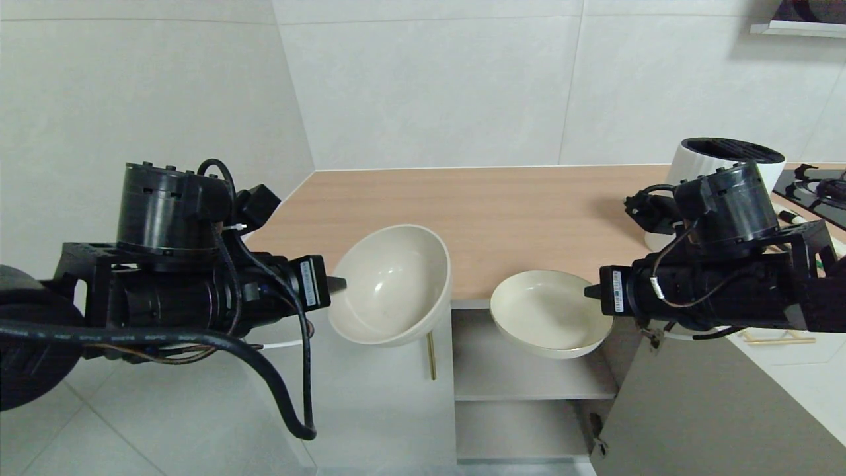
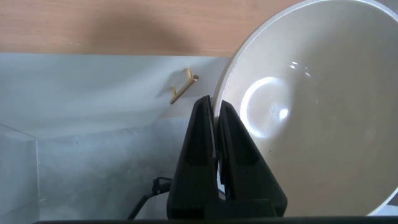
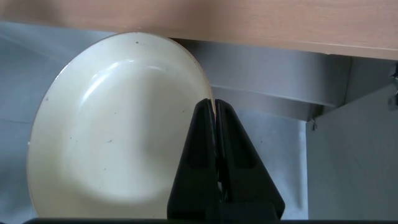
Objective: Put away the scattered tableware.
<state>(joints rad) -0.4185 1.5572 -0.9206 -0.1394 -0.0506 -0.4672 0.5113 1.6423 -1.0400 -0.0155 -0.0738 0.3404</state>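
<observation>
- Progress first: judging from how things lie, you are mid-task, with two pieces lifted and neither stowed yet.
- Your left gripper point(image 1: 339, 284) is clamped on the rim of the deep cream ceramic bowl point(image 1: 390, 291). The bowl hangs tilted in the air, in front of the wooden countertop point(image 1: 496, 211) edge and above the closed grey cabinet door with the brass bar handle point(image 1: 431, 356).
- Your right gripper point(image 1: 589, 291) pinches the rim of the shallow cream ceramic plate point(image 1: 545, 317), which hangs in front of the open grey cabinet.
- The cabinet's grey shelf point(image 1: 522, 377) lies bare just below the plate, and the grey cabinet door point(image 1: 694, 410) stands swung open to the right.
- What is left: setting both pieces on a shelf and letting go.
- Thin pale wooden sticks point(image 1: 776, 340), probably chopsticks, lie under your right arm; they may need putting away too.
</observation>
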